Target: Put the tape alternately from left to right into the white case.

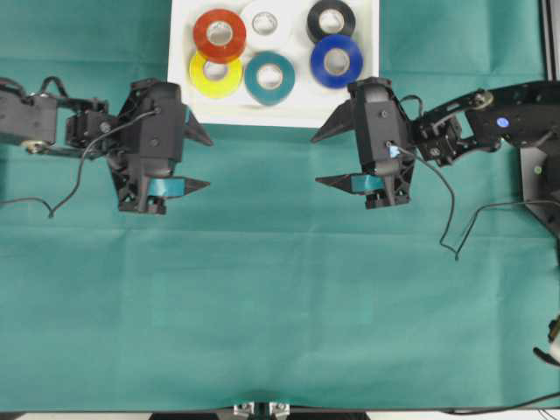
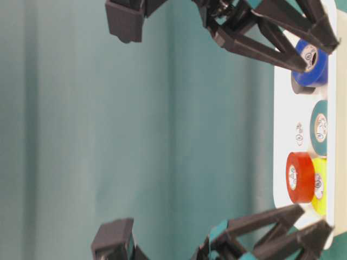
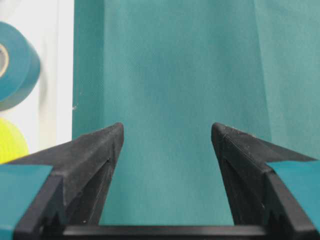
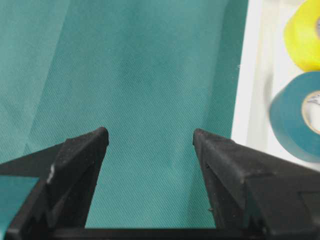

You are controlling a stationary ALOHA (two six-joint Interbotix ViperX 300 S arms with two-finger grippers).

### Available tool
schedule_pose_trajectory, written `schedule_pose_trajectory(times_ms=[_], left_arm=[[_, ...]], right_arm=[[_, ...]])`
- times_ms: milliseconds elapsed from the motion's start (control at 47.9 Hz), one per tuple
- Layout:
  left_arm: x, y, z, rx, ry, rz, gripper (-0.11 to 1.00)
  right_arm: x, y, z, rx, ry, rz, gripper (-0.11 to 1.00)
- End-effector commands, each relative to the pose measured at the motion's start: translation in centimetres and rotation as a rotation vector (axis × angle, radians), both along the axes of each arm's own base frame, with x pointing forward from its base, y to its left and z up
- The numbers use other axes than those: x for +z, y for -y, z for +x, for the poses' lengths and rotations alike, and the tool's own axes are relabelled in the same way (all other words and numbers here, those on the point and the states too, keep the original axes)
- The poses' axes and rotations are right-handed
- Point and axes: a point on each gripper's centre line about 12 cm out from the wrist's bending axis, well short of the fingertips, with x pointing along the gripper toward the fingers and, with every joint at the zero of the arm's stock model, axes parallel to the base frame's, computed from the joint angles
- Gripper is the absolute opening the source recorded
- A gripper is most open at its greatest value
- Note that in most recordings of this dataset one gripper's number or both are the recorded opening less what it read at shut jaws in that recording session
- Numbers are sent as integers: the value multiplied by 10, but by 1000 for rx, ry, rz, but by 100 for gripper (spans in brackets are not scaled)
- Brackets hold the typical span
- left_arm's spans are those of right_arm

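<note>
Overhead view of the bench with both arms drawn level above the green cloth (image 1: 280, 306). The left pincer (image 1: 199, 159) stands wide open and holds nothing; the right pincer (image 1: 326, 159) is likewise spread and empty, and both wrist views show only bare cloth between the jaws. The white case (image 1: 179, 87) lies just beyond the upper jaw of each pincer, up the frame and between the two, its near rim close to both tips but not touched by either. Inside it sit six rolls of tape: red (image 1: 219, 35), yellow (image 1: 215, 75), white (image 1: 266, 21), teal (image 1: 269, 77), black (image 1: 331, 19) and blue (image 1: 336, 60); the red one overlaps the yellone one and the blue one overlaps the black one. No roll can be seen on the cloth outside the case in any view. Judged from this layout, the loading step appears complete or very nearly so, with no roll left to fetch. The next move would call only for each arm to pull away from the case rim without brushing it, unless a roll lies hidden out of frame
</note>
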Motion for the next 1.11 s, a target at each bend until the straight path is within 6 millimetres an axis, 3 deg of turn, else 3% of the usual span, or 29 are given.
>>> schedule_pose_trajectory(times_ms=[0,605,1086], left_arm=[[14,0,-3,1,48,-2,95],[26,-1,-52,7,123,-1,95],[29,-1,-78,6,176,-1,95]], right_arm=[[11,1,-2,-10,25,-10,76],[27,2,-39,-41,62,-34,76],[32,2,-49,-47,86,-29,76]])
